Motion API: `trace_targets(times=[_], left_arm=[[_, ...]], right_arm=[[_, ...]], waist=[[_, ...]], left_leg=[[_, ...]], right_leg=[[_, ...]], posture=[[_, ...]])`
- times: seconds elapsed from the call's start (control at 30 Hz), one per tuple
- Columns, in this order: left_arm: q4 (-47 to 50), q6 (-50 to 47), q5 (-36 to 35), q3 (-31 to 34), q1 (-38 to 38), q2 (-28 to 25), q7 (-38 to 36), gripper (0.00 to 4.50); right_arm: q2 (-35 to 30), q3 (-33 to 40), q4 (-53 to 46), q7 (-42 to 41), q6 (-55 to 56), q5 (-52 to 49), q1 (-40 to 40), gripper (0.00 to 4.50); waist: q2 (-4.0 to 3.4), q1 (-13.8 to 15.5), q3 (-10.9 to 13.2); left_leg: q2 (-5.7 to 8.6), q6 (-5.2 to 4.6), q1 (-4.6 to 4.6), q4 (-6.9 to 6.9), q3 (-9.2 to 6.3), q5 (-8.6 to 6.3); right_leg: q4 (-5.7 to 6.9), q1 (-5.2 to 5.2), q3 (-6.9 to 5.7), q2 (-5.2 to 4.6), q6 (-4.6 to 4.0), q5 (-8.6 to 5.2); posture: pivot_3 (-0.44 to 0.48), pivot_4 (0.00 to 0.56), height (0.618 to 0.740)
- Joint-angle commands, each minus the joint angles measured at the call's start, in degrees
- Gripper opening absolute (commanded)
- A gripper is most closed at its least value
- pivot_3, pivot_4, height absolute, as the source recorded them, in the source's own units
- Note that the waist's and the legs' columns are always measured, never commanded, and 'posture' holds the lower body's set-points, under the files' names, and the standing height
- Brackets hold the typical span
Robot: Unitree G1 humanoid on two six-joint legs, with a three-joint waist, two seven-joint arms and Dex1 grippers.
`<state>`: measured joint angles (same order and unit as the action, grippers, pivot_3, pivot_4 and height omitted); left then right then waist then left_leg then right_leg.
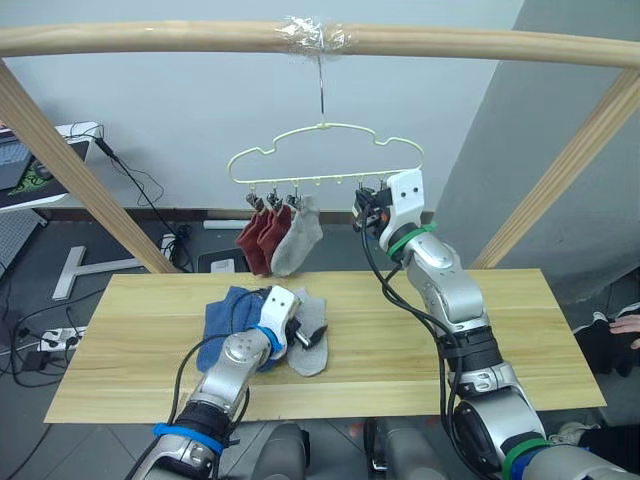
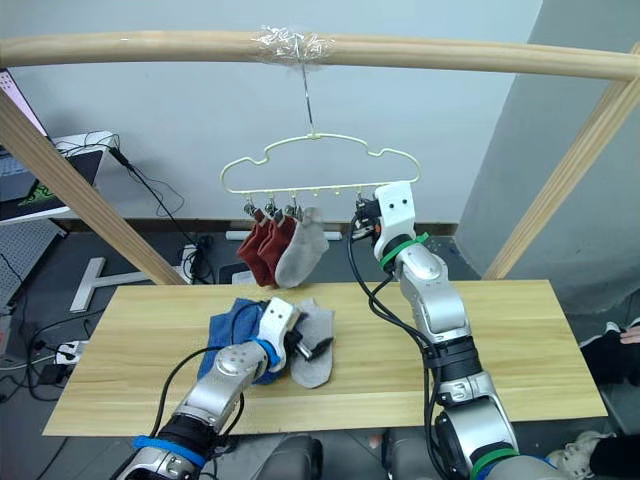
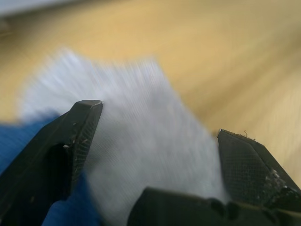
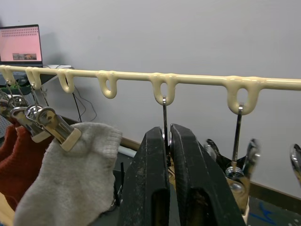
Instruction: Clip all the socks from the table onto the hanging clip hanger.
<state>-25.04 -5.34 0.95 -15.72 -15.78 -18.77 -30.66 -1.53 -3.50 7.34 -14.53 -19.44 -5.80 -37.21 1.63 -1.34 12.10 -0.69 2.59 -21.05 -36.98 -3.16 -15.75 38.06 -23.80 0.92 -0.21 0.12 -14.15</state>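
The pale yellow clip hanger (image 1: 325, 150) hangs by its hook from the wooden bar. Two rust red socks (image 1: 257, 240) and one light grey sock (image 1: 297, 240) are clipped at its left end. On the table (image 1: 420, 340) lie bunched blue socks (image 1: 222, 322) with a light grey sock (image 1: 312, 350) beside them. My left gripper (image 1: 312, 335) is open, low over that grey sock (image 3: 141, 141), one finger on each side of it. My right gripper (image 4: 169, 134) is raised at the hanger's right part, shut on a metal clip (image 4: 164, 113) that hangs from a loop.
The thick wooden frame bar (image 1: 150, 38) crosses overhead, with slanted posts (image 1: 80, 170) at both sides behind the table. More free clips (image 4: 237, 165) hang beside my right gripper. A laptop (image 4: 21, 44) and cables lie beyond the table on the left. A person's hand (image 1: 625, 325) shows at the right edge.
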Motion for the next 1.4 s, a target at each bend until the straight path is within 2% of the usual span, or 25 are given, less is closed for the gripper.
trace_targets(times=[0.03, 0.3, 0.4, 0.43, 0.57, 0.67, 0.8, 1.13, 1.4], left_arm=[[-1.30, -0.02, 1.05, -1.09, -0.14, 0.07, -2.77, 3.63], [2.11, -0.34, 1.60, -1.37, 2.77, 0.94, -3.83, 1.32], [4.00, 0.08, 0.93, -0.13, 3.54, 1.50, -3.16, 0.33], [4.62, 0.32, 0.58, 0.42, 3.64, 1.70, -2.94, 0.13], [8.04, 0.94, -2.10, 2.85, 4.00, 2.93, -3.00, 0.05], [13.59, 2.96, -2.56, 2.90, 4.79, 2.17, -4.24, 0.05], [21.84, 6.58, -5.87, 4.83, 6.41, 4.50, -3.43, 0.05], [24.33, 18.53, 2.55, 2.82, 2.75, 4.17, 1.05, 0.05], [23.41, 25.71, 5.30, 2.19, 1.31, 3.74, 2.66, 0.05]], right_arm=[[-0.12, 0.51, -2.63, 0.52, -0.49, -0.44, 0.17, 0.00], [-0.02, 0.82, -3.38, 1.11, -1.40, -0.75, 0.04, 0.00], [-0.21, 0.86, -3.33, 1.00, -1.36, -0.75, 0.00, 0.00], [-0.27, 0.89, -3.32, 0.94, -1.37, -0.77, -0.03, 0.00], [-0.79, 1.13, -3.54, 0.53, -1.87, -1.10, -0.04, 0.00], [0.94, 7.90, -5.41, 2.17, -13.96, -9.68, -2.36, 0.00], [-0.43, 13.66, -7.07, 1.72, -30.53, -19.40, -6.45, 0.00], [-2.75, 20.40, -6.30, 4.91, -45.21, -27.84, -10.50, 0.00], [-3.52, 24.48, -3.89, 7.64, -48.81, -30.59, -11.49, 0.00]], waist=[[0.00, -0.11, 0.00], [0.00, -0.31, 0.00], [0.00, -0.31, 0.00], [0.00, -0.32, 0.00], [0.00, -0.30, 0.01], [-0.01, -0.25, 0.01], [-0.03, -0.16, 0.02], [-0.04, -0.12, 0.03], [-0.05, -0.17, 0.03]], left_leg=[[0.00, 0.00, 0.00, 0.00, 0.00, 0.00], [-0.01, 0.00, 0.03, 0.00, 0.02, 0.00], [-0.01, -0.01, 0.03, 0.00, 0.01, 0.00], [-0.01, -0.01, 0.03, 0.00, 0.01, 0.00], [-0.01, -0.01, 0.02, 0.00, 0.00, 0.00], [-0.03, -0.01, -0.01, -0.01, -0.01, 0.00], [-0.02, -0.01, -0.02, -0.02, -0.11, 0.00], [0.02, -0.06, -0.06, 0.00, -0.04, -0.02], [0.02, -0.09, -0.10, 0.02, -0.02, -0.04]], right_leg=[[0.01, 0.00, 0.01, 0.00, 0.00, 0.00], [0.02, 0.01, 0.03, 0.00, 0.00, 0.00], [0.02, 0.01, 0.03, 0.00, 0.00, 0.00], [0.02, 0.01, 0.03, 0.00, 0.00, 0.00], [0.02, 0.01, 0.02, 0.00, 0.00, 0.00], [0.01, 0.00, 0.02, 0.01, 0.00, 0.00], [0.02, 0.02, 0.04, -0.05, -0.01, 0.01], [-0.04, 0.04, 0.00, -0.04, 0.00, 0.00], [-0.08, 0.02, -0.02, -0.04, 0.01, 0.00]], posture=[[0.007, 0.195, 0.740], [-0.005, 0.198, 0.740], [-0.009, 0.200, 0.740], [-0.009, 0.200, 0.740], [-0.005, 0.199, 0.740], [-0.003, 0.198, 0.740], [-0.005, 0.198, 0.740], [-0.003, 0.192, 0.740], [-0.007, 0.187, 0.740]])
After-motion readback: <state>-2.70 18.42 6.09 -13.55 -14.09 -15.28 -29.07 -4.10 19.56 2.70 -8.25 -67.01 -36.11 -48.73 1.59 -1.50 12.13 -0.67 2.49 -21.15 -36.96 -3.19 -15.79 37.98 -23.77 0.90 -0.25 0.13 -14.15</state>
